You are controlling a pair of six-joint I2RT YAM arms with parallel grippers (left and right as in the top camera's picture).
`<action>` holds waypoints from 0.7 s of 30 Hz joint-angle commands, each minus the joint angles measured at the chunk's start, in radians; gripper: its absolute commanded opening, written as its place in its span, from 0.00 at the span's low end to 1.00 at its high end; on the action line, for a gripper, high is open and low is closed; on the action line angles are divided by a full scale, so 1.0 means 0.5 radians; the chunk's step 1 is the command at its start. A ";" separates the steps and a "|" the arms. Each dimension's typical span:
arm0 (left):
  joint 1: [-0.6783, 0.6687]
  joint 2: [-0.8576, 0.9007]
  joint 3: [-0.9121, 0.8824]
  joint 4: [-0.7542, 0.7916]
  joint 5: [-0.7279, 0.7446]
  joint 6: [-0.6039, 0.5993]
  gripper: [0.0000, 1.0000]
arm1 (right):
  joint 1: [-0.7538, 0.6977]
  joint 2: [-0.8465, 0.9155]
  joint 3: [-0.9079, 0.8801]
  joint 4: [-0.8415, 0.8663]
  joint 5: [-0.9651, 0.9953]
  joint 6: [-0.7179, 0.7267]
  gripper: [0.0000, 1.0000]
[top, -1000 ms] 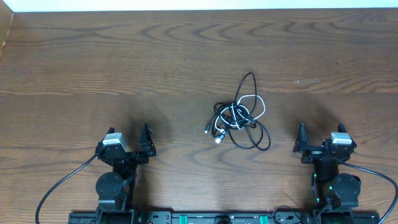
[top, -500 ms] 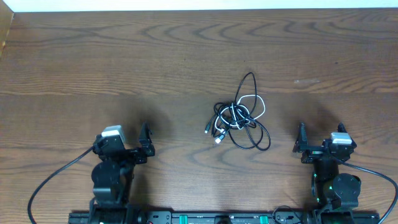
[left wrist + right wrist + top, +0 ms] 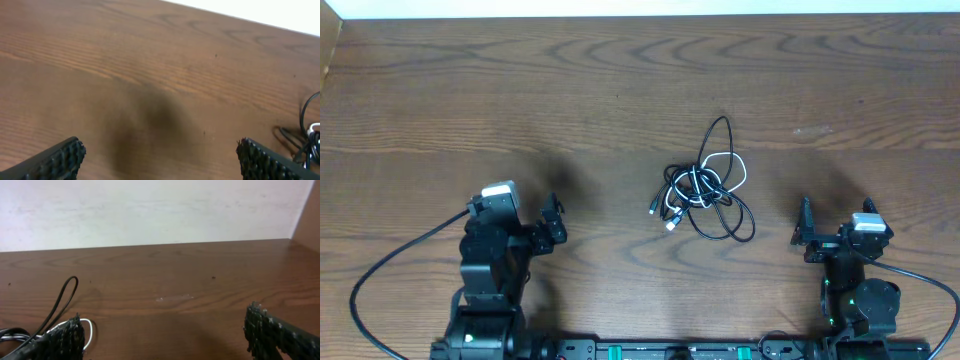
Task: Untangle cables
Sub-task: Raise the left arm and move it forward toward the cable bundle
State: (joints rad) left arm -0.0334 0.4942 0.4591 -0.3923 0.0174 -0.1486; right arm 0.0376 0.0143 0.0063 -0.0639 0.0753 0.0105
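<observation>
At lower left of the overhead view, left gripper [image 3: 550,224], fingers spread wide, holding nothing; in its own wrist view only bare table [image 3: 150,75] between the pads. From there, cables [image 3: 706,192] to the right and slightly up the frame.

Just right of centre, black and white cords looped in one small bundle, flat on the wood, touched by neither gripper. Long axis roughly up-down in the frame, narrow at the top, wider at lower right. Plug ends [image 3: 653,209] sticking out at the bundle's lower left.

At lower right, right gripper [image 3: 805,233], also wide open and empty. Cables to its left and slightly up, seen at lower left of the right wrist view. Probably the nearer arm, with the bundle's wide lower part near its fingers and the left gripper well apart from the plugs.

No container anywhere in view.
</observation>
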 commanded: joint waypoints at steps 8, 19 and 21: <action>0.010 0.208 0.301 -0.239 0.004 0.027 0.98 | -0.012 -0.017 -0.002 -0.009 -0.006 -0.024 0.99; 0.010 0.461 0.559 -0.475 0.005 0.027 0.98 | -0.012 -0.017 -0.002 -0.009 -0.006 -0.023 0.99; 0.010 0.523 0.607 -0.522 0.021 0.028 0.98 | -0.012 -0.017 -0.002 -0.009 -0.006 -0.024 0.99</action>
State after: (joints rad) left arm -0.0334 0.7216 0.7101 -0.6365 0.0177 -0.1486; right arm 0.0376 0.0143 0.0067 -0.0639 0.0753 0.0105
